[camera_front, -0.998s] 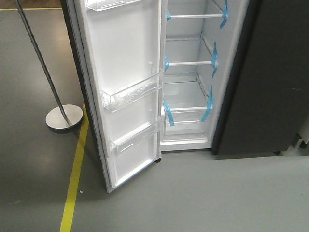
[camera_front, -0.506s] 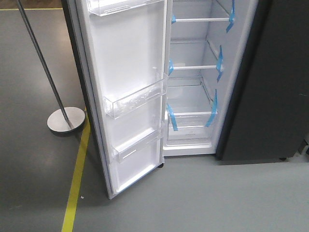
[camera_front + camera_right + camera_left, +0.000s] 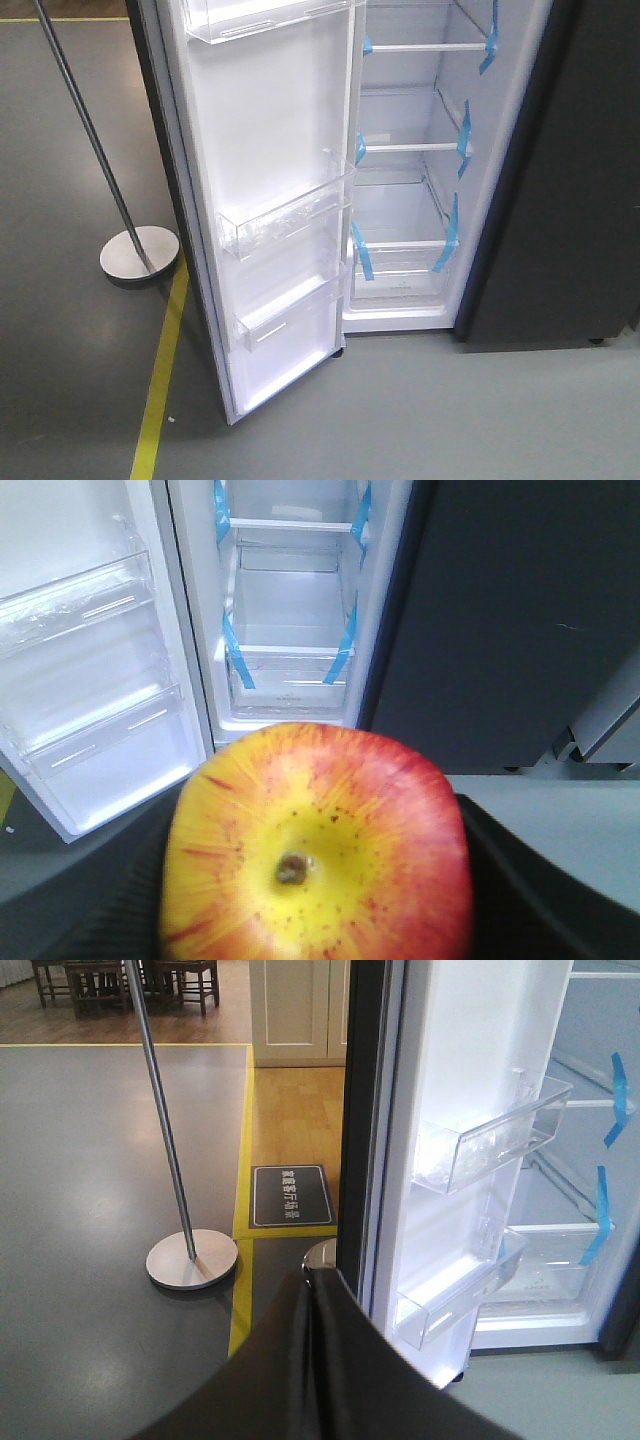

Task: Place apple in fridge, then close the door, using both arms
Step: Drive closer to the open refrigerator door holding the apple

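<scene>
The fist-sized red apple with a yellow patch round its stem dimple (image 3: 315, 840) is clamped in the right gripper (image 3: 316, 910), dark fingers (image 3: 520, 880) pressed to both its sides; it is held out in front of the tall dark grey fridge with white interior and glass shelves (image 3: 400, 110), not yet inside. The left gripper (image 3: 313, 1360) appears pressed together on nothing, still well short of the tall narrow door, white inside (image 3: 270, 130), which stands wide open at the fridge's left.

The risks, as I judge them: the apple is smooth and rounded, so a knock on a shelf edge could twist it loose onto the floor; the fridge opening is narrow between the door's clear plastic bins (image 3: 285, 215) and the plain dark grey door (image 3: 570, 180) at the fridge's right, so a skewed approach may catch the arm; the blue tape strips (image 3: 362, 262) at the shelf fronts could snag; set near a shelf lip, the apple may roll out before the door shuts.
</scene>
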`<state>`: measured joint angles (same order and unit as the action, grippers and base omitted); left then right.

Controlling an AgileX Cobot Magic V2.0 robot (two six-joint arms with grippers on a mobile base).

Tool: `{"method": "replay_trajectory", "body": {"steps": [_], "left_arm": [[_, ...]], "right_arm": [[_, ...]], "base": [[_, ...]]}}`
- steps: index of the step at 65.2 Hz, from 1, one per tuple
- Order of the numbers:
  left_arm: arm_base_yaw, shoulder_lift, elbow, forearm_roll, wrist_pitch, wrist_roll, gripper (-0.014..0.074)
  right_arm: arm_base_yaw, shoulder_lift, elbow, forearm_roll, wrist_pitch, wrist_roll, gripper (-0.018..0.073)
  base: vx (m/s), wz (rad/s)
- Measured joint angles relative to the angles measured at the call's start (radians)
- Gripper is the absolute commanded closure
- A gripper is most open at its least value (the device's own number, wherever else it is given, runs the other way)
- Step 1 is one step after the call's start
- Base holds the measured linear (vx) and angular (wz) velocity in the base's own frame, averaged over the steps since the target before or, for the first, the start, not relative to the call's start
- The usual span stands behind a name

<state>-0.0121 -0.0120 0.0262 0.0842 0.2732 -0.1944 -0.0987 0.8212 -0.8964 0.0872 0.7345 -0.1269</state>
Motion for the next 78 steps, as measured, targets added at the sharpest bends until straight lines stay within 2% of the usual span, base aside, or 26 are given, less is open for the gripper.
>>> {"method": "replay_trajectory", "body": {"steps": [78], "left_arm": [[0.0, 0.0, 0.0, 0.0, 0.0, 0.0, 0.0602]], "right_arm": [[0.0, 0.0, 0.0, 0.0, 0.0, 0.0, 0.0344]], "base": [[0.06, 0.0]]}}
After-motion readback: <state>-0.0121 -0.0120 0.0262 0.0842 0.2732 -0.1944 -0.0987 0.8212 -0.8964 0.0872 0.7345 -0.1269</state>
